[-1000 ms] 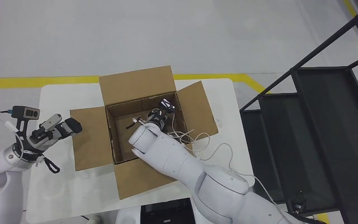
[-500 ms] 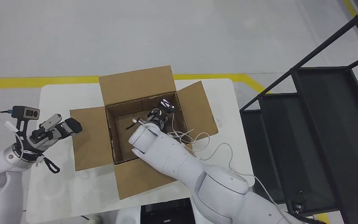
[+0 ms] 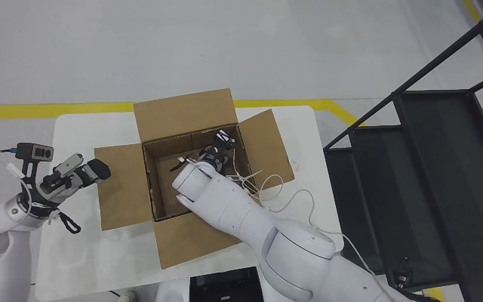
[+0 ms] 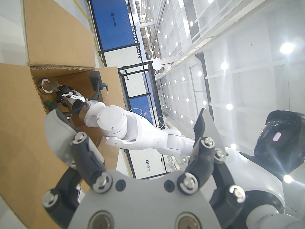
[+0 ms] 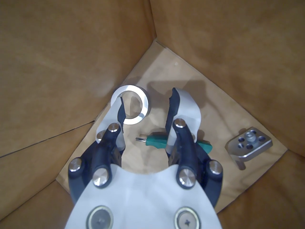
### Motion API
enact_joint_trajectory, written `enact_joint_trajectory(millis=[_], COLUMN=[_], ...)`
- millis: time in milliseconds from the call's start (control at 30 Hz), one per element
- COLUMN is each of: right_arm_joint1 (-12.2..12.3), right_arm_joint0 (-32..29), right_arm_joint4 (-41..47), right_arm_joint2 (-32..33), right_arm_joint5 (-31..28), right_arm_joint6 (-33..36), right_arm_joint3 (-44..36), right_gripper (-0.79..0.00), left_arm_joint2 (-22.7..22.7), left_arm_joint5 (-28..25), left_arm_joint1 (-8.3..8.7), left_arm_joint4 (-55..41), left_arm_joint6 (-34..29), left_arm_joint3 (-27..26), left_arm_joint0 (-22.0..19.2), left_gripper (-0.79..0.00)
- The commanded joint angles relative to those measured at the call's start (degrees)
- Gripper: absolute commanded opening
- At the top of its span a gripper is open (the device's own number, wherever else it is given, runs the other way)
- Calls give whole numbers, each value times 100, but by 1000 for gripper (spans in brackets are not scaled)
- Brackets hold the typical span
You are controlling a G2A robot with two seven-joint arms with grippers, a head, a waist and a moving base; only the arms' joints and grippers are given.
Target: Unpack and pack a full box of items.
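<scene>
The open cardboard box [image 3: 185, 113] stands mid-table with its flaps spread. My right gripper [image 5: 146, 106] is down inside it, open, just above the floor in a corner. One fingertip overlaps a silver metal ring [image 5: 133, 107] that lies flat. A green-handled tool [image 5: 155, 141] lies under the other finger. A small metal plate with holes [image 5: 249, 144] rests farther along the box floor [image 5: 214, 110]. My left gripper [image 3: 81, 172] is held open over the table's left edge, beside the box's left flap [image 4: 54, 36], with nothing between its fingers [image 4: 59, 125].
The white table [image 3: 83, 241] has bare room in front of the left flap. A white cable [image 3: 279, 200] trails over the right flap and the table. Black metal stairs [image 3: 423, 174] stand to the right of the table.
My right gripper has opened wider. The left arm has not moved.
</scene>
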Motion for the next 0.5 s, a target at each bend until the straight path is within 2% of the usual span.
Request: enact_joint_trajectory(millis=[0, 100, 467], right_arm_joint1=[-3, -10, -31], right_arm_joint0=[15, 37, 71], right_arm_joint4=[-23, -73, -372], right_arm_joint2=[11, 19, 37], right_arm_joint5=[-3, 26, 215], right_arm_joint6=[84, 181, 379], right_arm_joint3=[27, 64, 110], right_gripper=[-406, -449, -514], left_arm_joint2=[0, 0, 0], left_arm_joint5=[0, 0, 0], left_arm_joint1=[0, 0, 0], left_arm_joint4=[0, 0, 0], left_arm_joint6=[0, 0, 0], left_arm_joint3=[0, 0, 0], left_arm_joint0=[0, 0, 0], left_gripper=[0, 0, 0])
